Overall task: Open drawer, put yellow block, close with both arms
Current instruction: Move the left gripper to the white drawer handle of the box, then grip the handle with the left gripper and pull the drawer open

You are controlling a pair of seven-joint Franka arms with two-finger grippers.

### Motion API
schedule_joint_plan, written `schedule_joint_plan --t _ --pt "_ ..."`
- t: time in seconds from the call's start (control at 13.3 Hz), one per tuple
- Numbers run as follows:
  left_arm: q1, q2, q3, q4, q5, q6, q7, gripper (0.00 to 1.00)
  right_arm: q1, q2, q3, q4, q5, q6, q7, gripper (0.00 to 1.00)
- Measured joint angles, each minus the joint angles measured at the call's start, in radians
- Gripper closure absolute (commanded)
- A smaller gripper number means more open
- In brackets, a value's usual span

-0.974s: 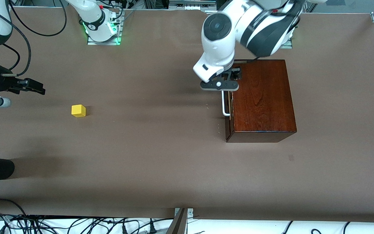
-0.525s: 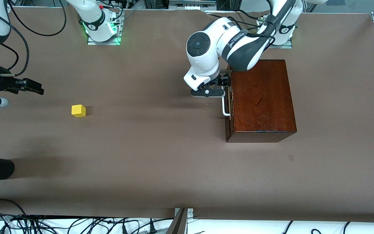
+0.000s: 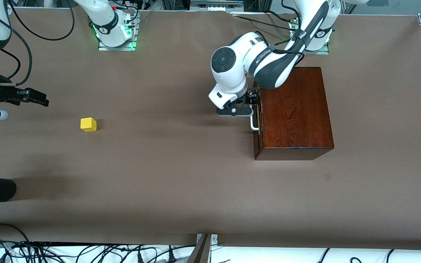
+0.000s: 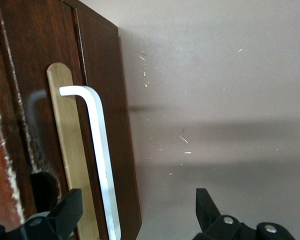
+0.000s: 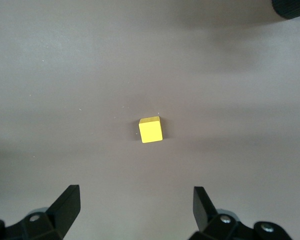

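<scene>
On the brown worktop [image 3: 166, 175], toward my left arm's end, the dark wooden box [image 3: 294, 109] sits with its drawer [image 3: 257, 120] fully shut, the front facing nine o'clock in the front view. I judge the step in hand to be taking the white handle [image 3: 253, 122] to pull the drawer open. My left gripper [image 3: 234, 111] hangs just in front of the drawer face, jaws wide apart and holding nothing. In the left wrist view the handle [image 4: 102, 165] lies close to one finger [image 4: 65, 215], not midway, so I should centre the bar between both fingers before closing, then pull straight toward nine o'clock so the box does not slide. The yellow block [image 3: 88, 124] rests well apart, toward nine o'clock. My right gripper [image 3: 35, 98] waits over the worktop at about ten o'clock from the block, spread wide and empty.
</scene>
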Motion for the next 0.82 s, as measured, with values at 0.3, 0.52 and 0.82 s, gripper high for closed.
schedule_joint_plan --t 0.3,0.52,0.82 --pt "0.004 0.028 0.006 -0.006 0.03 0.041 -0.001 0.0 0.0 0.002 0.0 0.0 0.0 0.001 0.0 0.0" --pt "0.011 0.047 0.008 -0.013 0.03 0.063 -0.001 0.0 0.0 0.004 -0.002 0.0 0.0 0.001 0.0 0.0" --pt "0.012 0.053 0.009 -0.014 0.03 0.073 -0.001 0.0 0.0 0.004 -0.003 0.0 0.0 0.001 0.0 0.0"
